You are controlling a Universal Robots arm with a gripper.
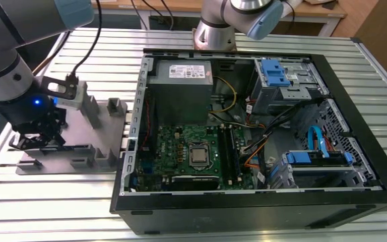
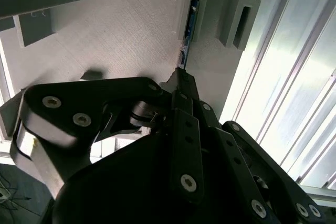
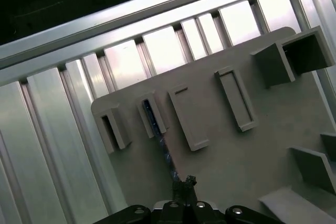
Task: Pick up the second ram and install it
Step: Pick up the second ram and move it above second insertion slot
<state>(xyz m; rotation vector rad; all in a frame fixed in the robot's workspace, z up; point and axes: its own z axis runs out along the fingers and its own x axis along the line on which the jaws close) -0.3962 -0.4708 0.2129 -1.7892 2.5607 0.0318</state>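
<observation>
The second ram [image 3: 157,132] is a thin dark stick with a bluish edge, standing on edge in a narrow slot of the grey holder plate [image 3: 226,161]. In the second wrist view the ram [image 2: 190,22] runs from that slot toward the fingertips. My gripper [image 3: 184,183] sits at the stick's near end, its black fingers drawn together on it, and looks shut on the ram. In the exterior view my gripper [image 1: 39,141] is low over the holder plate [image 1: 79,164], at the exterior view's left of the computer case.
An open computer case [image 1: 355,151] lies on the slatted aluminium table [image 1: 46,201], with the motherboard [image 1: 180,146], long black memory slots [image 1: 229,151] and loose cables inside. Raised grey blocks [image 1: 116,107] stand on the holder plate. Another arm's base [image 1: 213,33] stands behind the case.
</observation>
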